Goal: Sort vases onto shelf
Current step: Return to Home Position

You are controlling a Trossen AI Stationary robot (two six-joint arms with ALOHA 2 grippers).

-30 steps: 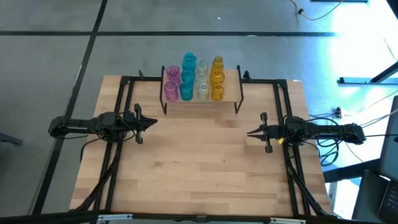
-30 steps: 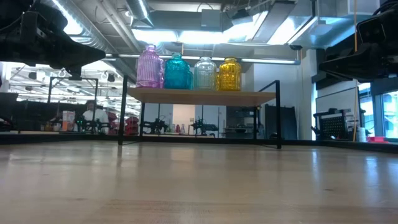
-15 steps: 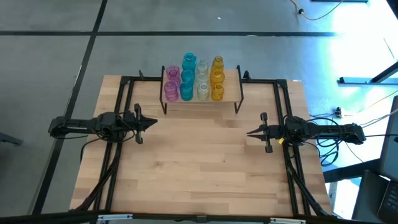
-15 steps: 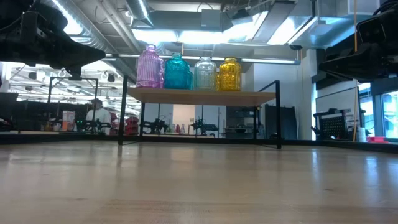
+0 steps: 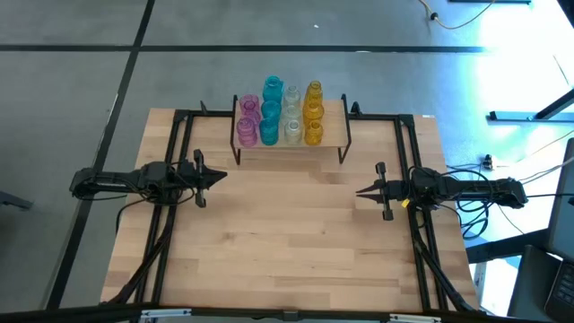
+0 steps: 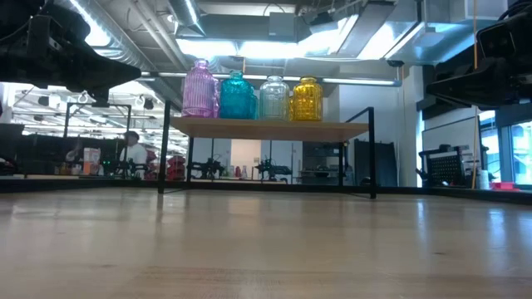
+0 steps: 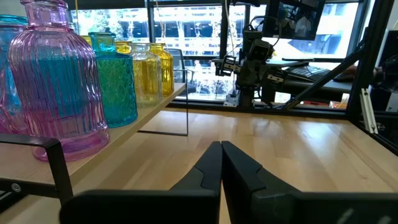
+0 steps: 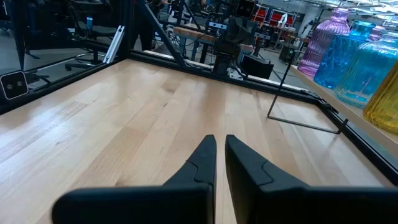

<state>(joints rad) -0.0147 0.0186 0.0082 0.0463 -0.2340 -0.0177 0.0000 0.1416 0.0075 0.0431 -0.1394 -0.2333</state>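
Observation:
The shelf (image 5: 334, 121) stands at the table's far middle on thin black legs. Several vases stand on its wooden board (image 6: 270, 129) in rows by colour: pink (image 6: 199, 90), teal (image 6: 238, 95), clear (image 6: 273, 98) and amber (image 6: 307, 99). My left gripper (image 5: 220, 177) hovers level over the table's left side, shut and holding nothing. It points toward the right, with the pink vase (image 7: 53, 81) close beside it. My right gripper (image 5: 359, 191) hovers level over the right side, shut and holding nothing, pointing left.
Black metal frame rails (image 5: 184, 144) run along the table's left, right and far sides. Bare wooden tabletop (image 5: 287, 224) lies between the two arms and in front of the shelf. A person (image 6: 131, 148) shows far back in the room.
Neither arm nor any vase has moved. Only the person far back in the room has walked a little toward the right.

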